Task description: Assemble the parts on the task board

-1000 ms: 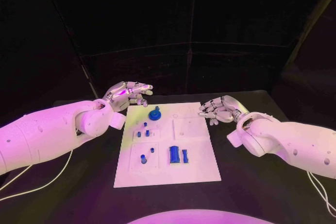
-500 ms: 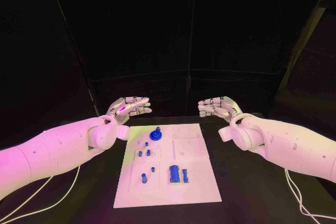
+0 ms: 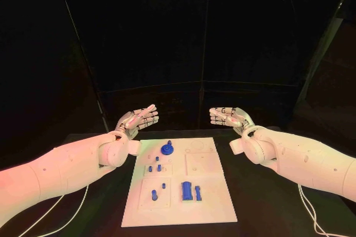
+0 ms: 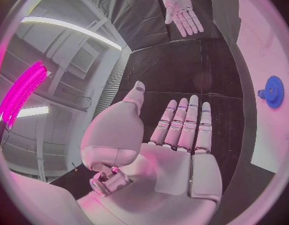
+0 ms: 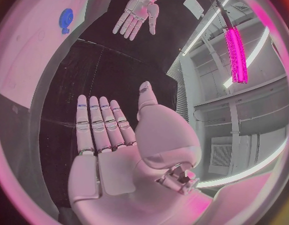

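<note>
The board (image 3: 180, 181) lies mid-table with blue parts (image 3: 191, 191) on it, a gear (image 3: 167, 149) near its far end. Both hands, left (image 3: 139, 121) and right (image 3: 228, 117), hang above the far edge, fingers straight, holding nothing.

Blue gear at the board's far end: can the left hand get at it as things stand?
Probably yes. The left hand is open, holds nothing, and is raised just beyond the task board. The blue gear stands alone at the board's far end, nothing over it.
</note>
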